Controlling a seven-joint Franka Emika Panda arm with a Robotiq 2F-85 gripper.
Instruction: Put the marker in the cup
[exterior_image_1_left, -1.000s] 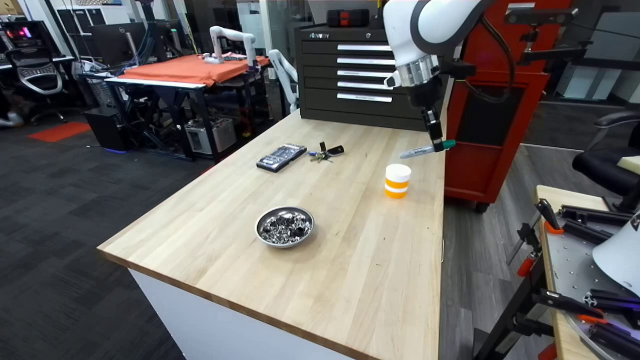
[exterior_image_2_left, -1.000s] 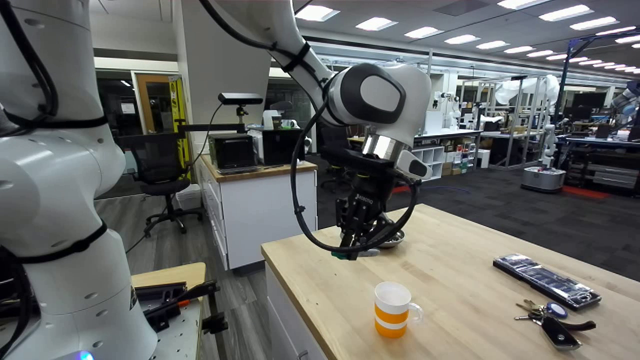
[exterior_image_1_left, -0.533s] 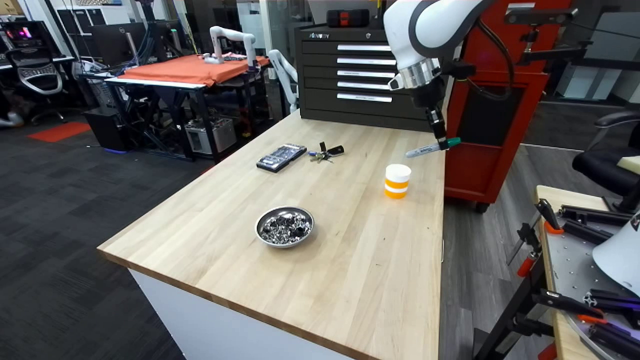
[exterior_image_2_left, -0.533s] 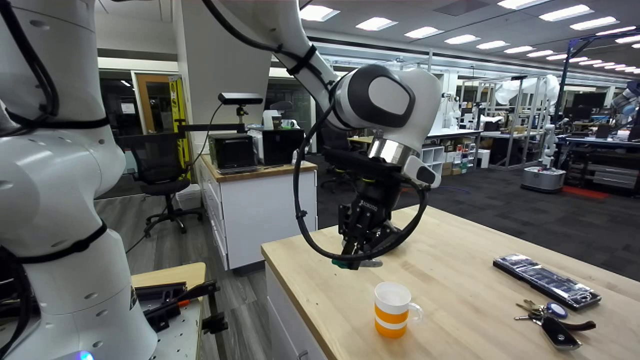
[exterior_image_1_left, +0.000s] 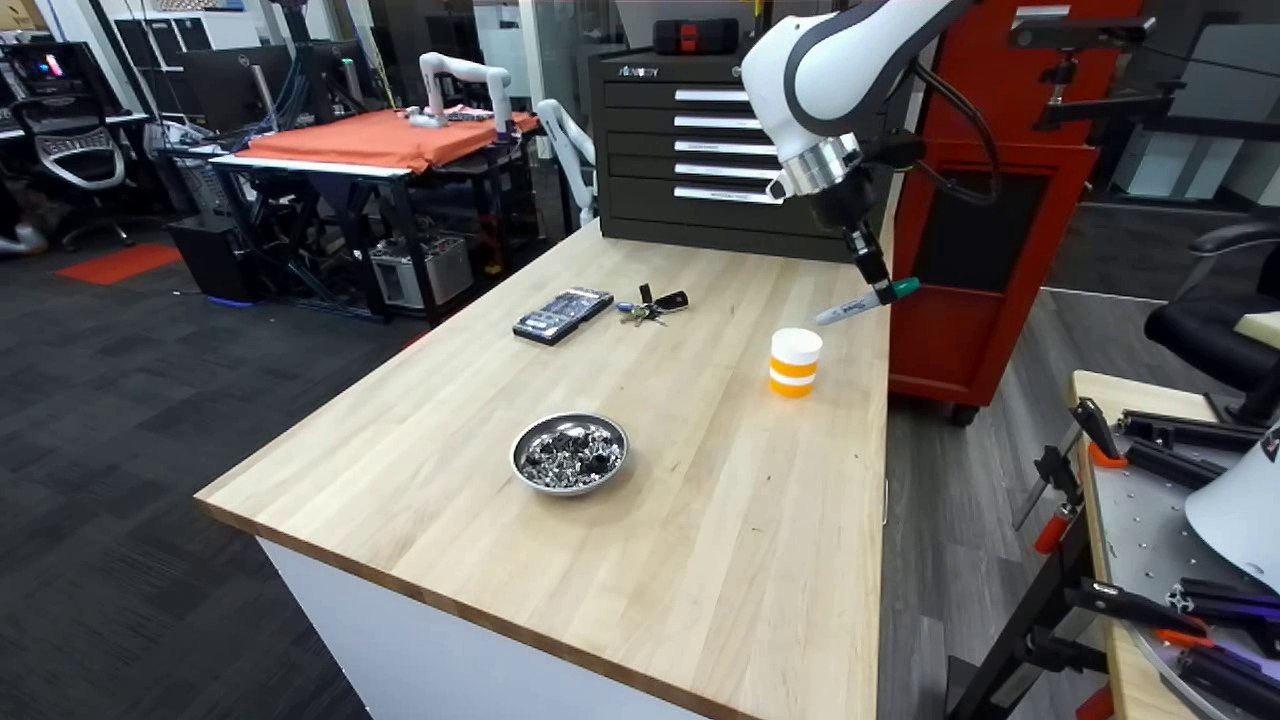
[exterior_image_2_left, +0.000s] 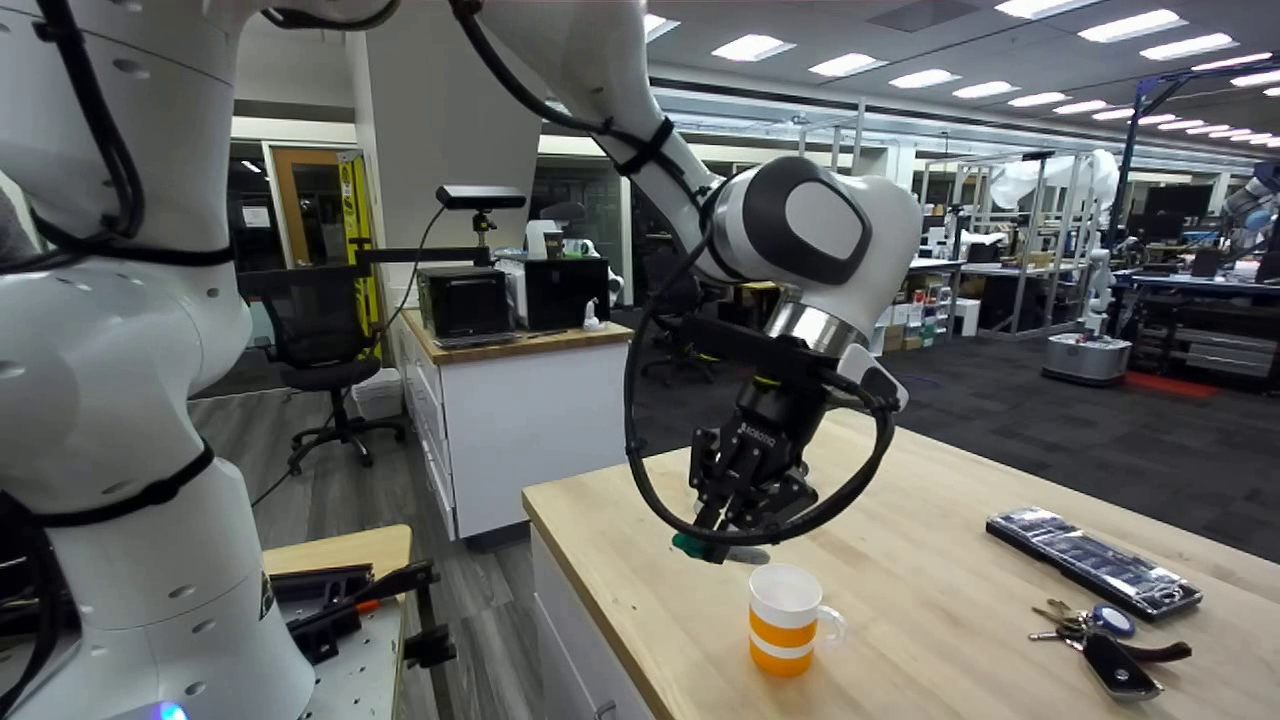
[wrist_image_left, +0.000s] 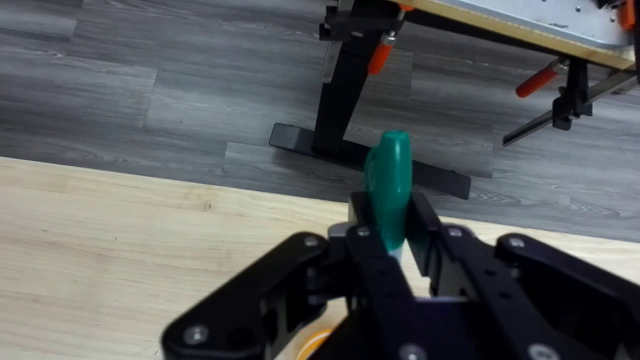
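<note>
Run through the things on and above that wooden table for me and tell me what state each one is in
Marker: capped, slightly tilted, held in the air
Cup: upright, marker not in it; bottom of its inside hidden
Claw: shut on the marker
Metal bowl: upright, holding small shiny and dark pieces
Black case: lying flat, looks closed
Key bunch: lying loosely spread
Drawer chest: shut, as far as shows

One arm (exterior_image_1_left: 845, 75), white with dark grey trim, bent; forearm (exterior_image_2_left: 600, 80) sloping down to a rounded wrist (exterior_image_2_left: 880, 235) with a bright metal collar (exterior_image_2_left: 812, 325). One black hand (wrist_image_left: 389, 210), lettered ROBOTIQ, directed downward at a slant in both exterior views. Fingers (wrist_image_left: 422, 220), two, nearly parallel, close together in a clamping grip. Black cable (exterior_image_2_left: 634, 450), one, strapped along the forearm, hanging in a loop near the hand.
</note>
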